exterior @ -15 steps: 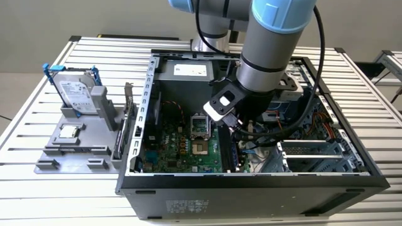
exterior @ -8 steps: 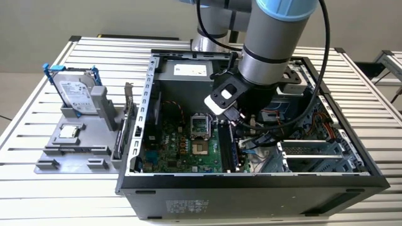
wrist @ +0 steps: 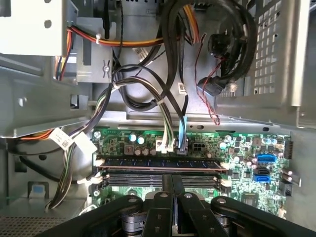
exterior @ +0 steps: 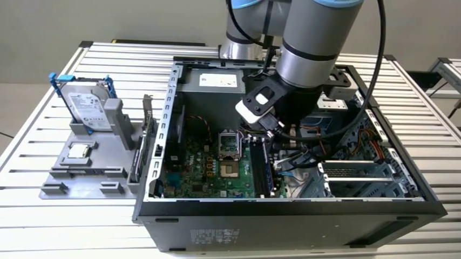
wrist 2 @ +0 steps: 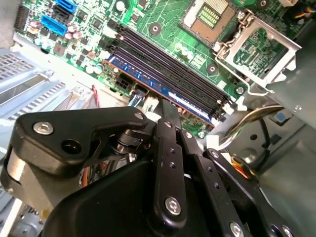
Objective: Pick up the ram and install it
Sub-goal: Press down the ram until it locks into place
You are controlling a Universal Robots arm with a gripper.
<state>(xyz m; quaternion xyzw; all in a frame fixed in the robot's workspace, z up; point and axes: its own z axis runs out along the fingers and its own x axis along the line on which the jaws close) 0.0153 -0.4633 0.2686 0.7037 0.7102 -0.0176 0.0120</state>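
The ram (wrist 2: 163, 89) is a bluish stick with dark chips. It lies along the outermost of the motherboard's black slots (wrist 2: 168, 66), on the cable side, and it looks level with the slot. The ram (wrist: 158, 164) spans the slot from clip to clip in the first wrist view. In the exterior view the ram (exterior: 269, 172) is a blue strip beside the green board. My gripper (wrist: 173, 178) hangs just above the slots near the ram's mid-length, fingers pressed together with nothing visible between them. Its tips (wrist 2: 167, 107) sit right beside the stick.
An open processor socket (wrist 2: 210, 15) lies beside the slots. Cable bundles (wrist: 168, 118) hang close behind the ram. Outside the case (exterior: 288, 208), a grey tray (exterior: 54, 189) holds a hard drive with blue brackets (exterior: 86, 102) and a small silver chip (exterior: 79, 151).
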